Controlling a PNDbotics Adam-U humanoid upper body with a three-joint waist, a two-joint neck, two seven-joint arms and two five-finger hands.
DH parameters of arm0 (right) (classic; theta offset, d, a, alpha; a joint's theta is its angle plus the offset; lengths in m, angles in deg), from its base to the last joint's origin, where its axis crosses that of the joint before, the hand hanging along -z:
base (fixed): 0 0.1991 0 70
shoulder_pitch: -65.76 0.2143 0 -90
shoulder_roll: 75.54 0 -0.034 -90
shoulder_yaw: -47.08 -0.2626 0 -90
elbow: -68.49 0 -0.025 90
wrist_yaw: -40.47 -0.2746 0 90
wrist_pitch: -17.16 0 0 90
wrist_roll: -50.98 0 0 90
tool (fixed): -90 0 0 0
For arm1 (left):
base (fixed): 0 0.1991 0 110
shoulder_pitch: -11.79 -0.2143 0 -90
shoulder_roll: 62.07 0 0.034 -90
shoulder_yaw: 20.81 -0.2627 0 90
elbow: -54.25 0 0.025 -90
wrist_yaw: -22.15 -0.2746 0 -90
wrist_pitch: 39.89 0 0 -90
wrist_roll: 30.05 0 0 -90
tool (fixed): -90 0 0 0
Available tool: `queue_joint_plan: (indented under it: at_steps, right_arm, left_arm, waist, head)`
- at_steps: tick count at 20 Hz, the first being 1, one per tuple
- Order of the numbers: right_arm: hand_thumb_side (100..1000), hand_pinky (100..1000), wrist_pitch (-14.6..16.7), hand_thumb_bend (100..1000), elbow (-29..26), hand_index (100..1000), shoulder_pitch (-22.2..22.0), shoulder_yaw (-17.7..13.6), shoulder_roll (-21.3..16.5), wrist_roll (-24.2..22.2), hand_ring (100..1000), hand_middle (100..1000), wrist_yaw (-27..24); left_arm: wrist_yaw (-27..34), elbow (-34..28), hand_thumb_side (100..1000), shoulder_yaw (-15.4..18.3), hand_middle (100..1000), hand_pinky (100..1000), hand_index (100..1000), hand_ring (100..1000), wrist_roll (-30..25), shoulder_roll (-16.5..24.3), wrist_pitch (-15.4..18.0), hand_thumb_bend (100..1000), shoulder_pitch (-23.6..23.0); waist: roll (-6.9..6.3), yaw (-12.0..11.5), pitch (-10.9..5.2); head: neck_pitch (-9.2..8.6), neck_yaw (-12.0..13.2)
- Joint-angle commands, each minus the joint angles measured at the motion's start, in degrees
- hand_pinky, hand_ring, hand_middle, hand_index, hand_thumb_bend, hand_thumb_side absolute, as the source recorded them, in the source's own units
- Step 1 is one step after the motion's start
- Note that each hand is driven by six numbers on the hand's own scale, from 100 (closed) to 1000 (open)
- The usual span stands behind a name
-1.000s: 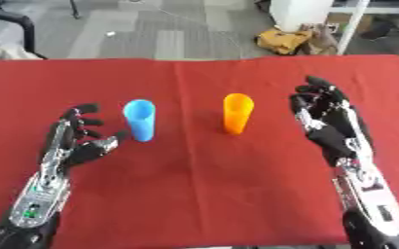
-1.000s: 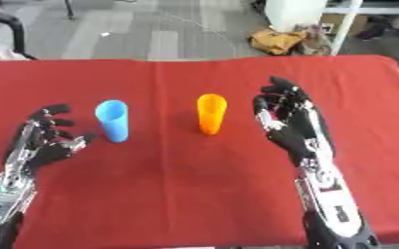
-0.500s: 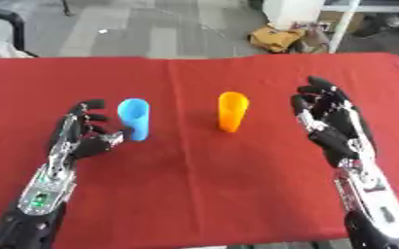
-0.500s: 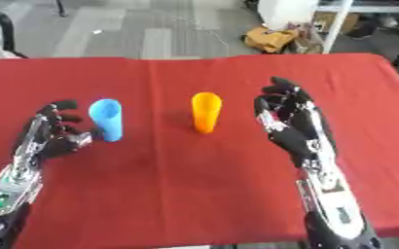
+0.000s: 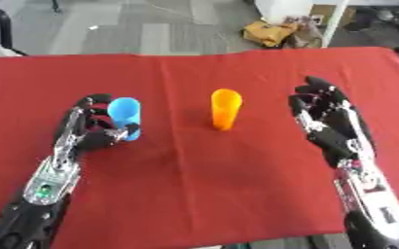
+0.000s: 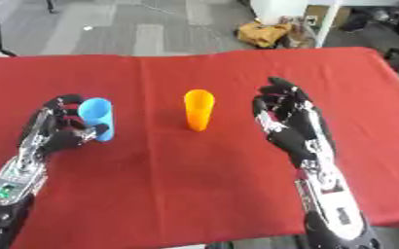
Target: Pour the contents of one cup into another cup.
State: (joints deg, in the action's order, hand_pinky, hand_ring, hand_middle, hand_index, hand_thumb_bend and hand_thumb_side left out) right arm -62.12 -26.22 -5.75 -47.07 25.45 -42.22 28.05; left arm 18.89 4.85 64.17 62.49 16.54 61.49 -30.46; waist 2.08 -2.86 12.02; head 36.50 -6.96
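The table cloth (image 5: 194, 194) is plain red. One cup (image 5: 124, 116) is light blue, the other cup (image 5: 225, 109) is orange. The left hand (image 5: 88, 131) and right hand (image 5: 329, 121) are black with silver parts.

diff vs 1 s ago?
The left hand moved in and closed around the blue cup, which it was beside before. The orange cup stayed upright and untouched; the right hand stayed open to its right.

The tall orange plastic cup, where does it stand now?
The tall orange plastic cup stands upright mid-table on the red cloth, between the blue plastic cup at the left hand and the open right hand.
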Motion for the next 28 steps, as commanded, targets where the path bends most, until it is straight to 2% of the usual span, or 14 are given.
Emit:
queue_joint_plan:
  at_steps: [1, 15, 28]
  right_arm:
    - [100, 740, 0.2, 273, -1.4, 803, 0.8, 0.0, -0.3, -0.2, 685, 647, -0.2]
    - [100, 739, 0.2, 270, -1.5, 804, 1.1, 0.3, -0.2, -0.4, 685, 646, 0.0]
    - [100, 738, 0.3, 271, -1.5, 804, 1.2, 0.3, -0.1, -0.5, 683, 645, 0.0]
  left_arm:
    - [-0.1, 0.0, 100, 0.3, 713, 509, 770, 643, -0.4, 1.2, 0.0, 799, 1.9]
    - [0.4, 4.3, 100, 0.5, 678, 496, 760, 625, -3.2, 1.5, 0.3, 855, 4.5]
    - [-0.5, 5.0, 100, 0.4, 692, 520, 764, 649, -6.6, 1.7, 2.9, 913, 5.9]
  waist:
    - [0.05, 0.4, -0.61]
    - [0.41, 1.9, 0.42]
    - [0.25, 2.6, 0.67]
  head:
    - [-0.79, 0.2]
    - [-1.53, 0.5]
    - [-1.73, 0.8]
